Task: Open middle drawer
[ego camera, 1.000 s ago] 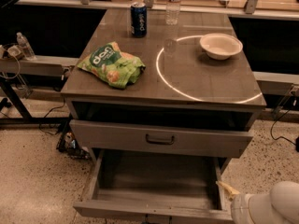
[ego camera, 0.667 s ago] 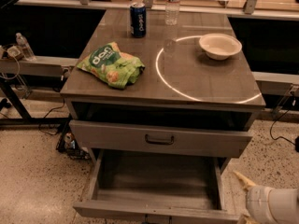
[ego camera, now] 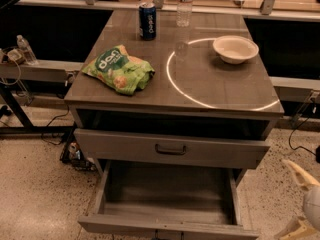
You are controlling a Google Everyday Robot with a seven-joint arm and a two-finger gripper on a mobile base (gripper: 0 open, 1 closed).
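The middle drawer [ego camera: 125, 145] is a wide grey front with a small dark loop handle [ego camera: 170, 149] at its centre. It stands only slightly forward of the cabinet, below a dark gap under the top. My gripper [ego camera: 299, 202] is at the lower right edge of the view, to the right of the drawers and well away from the handle. Its cream fingers [ego camera: 298, 172] are spread apart and hold nothing.
The bottom drawer [ego camera: 165, 228] is pulled far out and its box is empty. On the cabinet top [ego camera: 220, 86] lie a green chip bag [ego camera: 119, 69], a blue can [ego camera: 147, 20], a water bottle [ego camera: 184, 4] and a white bowl [ego camera: 235, 49]. Cables lie on the floor at left.
My gripper has moved to the right, farther toward the edge of the view, and its fingers now show spread apart. The drawers have not moved.
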